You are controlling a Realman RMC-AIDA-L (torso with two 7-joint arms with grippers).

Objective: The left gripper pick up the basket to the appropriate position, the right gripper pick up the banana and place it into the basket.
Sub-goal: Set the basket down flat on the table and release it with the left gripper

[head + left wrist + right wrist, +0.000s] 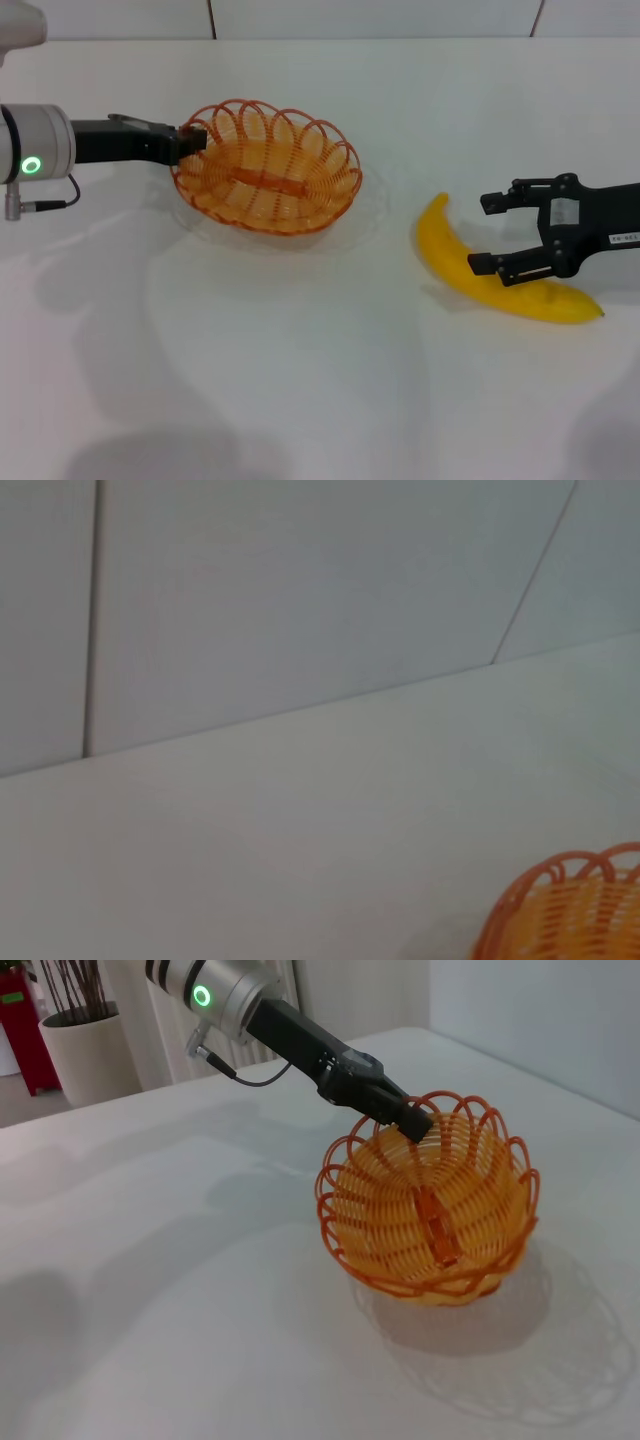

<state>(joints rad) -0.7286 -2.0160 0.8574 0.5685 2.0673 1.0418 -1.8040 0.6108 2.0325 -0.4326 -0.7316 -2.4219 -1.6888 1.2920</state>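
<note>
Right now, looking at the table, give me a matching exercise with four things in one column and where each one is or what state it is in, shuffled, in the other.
Column one:
1. shallow oval orange wire basket
2. curved bright yellow banana
3. left hand
4. right hand

Column two:
A. open, hovering above the fruit
B. clamped on a looped rim
C. lying flat on the white table
D. held by its edge, nothing inside

Pairs: 1-D, 2-C, 3-B, 4-A
</note>
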